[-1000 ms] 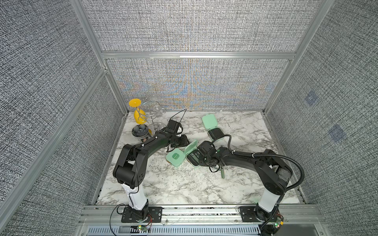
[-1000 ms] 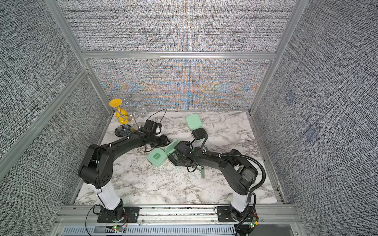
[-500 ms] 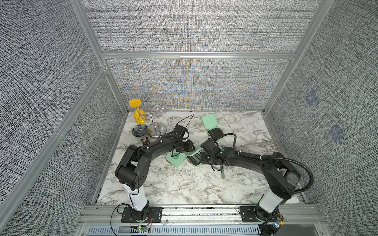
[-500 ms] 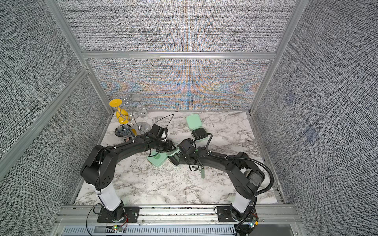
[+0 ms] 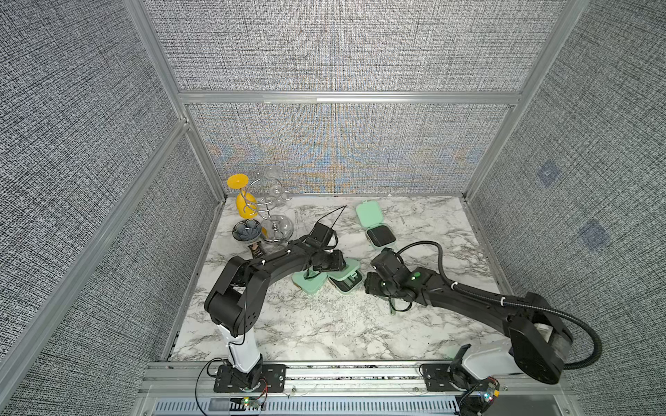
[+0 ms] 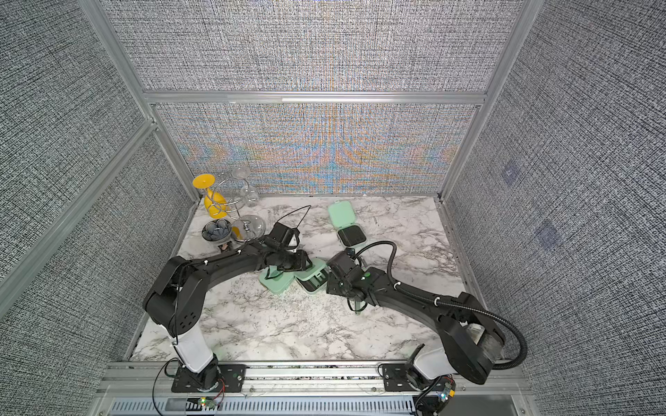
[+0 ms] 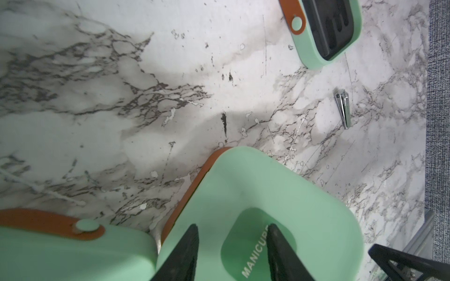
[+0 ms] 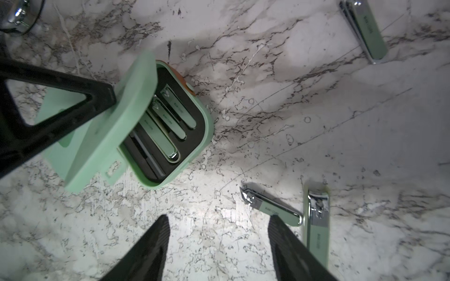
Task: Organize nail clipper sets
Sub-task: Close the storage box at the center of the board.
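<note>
Marble table (image 8: 316,109) lies bare under the right pincer (image 8: 218,219), jaws parted and empty. Ahead of it sits the filled case (image 8: 205,126), lid (image 8: 104,136) half down under the left pincer (image 7: 231,226), tips slightly apart. Nearest clipper (image 8: 316,219) lies just ahead of the right pincer, slanting past one fingertip.

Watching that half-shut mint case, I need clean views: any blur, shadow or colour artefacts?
Right wrist view: mint-green plastic case lid motion-blurred, slim metal tools inside sharp; left wrist view: white marble tabletop partly shadowed; both top views: rainbow moiré on grey woven back wall.
</note>
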